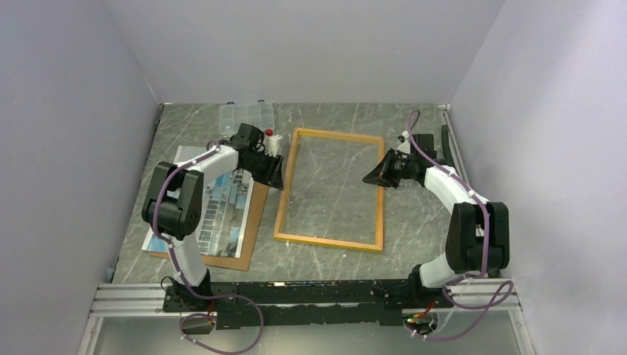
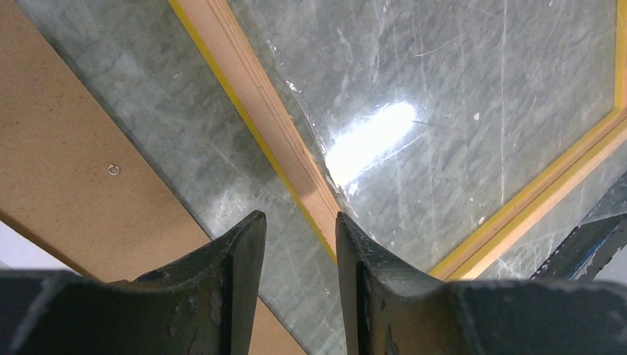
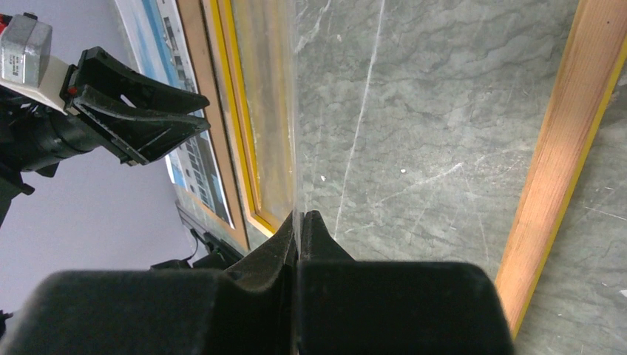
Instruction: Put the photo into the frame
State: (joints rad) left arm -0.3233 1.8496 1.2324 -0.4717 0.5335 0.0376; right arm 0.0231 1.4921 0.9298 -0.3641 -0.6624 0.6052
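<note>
The frame (image 1: 329, 242) lies flat in the middle of the surface (image 1: 414, 148), its long axis running far to near and the near end leaning slightly left. The photo (image 1: 222, 211) rests left of it on a brown backing board (image 1: 250, 225), long side roughly parallel to the frame, partly under the left arm. The left pincer (image 1: 277, 177) is released, jaws apart above the frame's left rail. The right pincer (image 1: 367, 178), inside the right rail, is clenched on the edge of a clear sheet (image 3: 273, 111).
</note>
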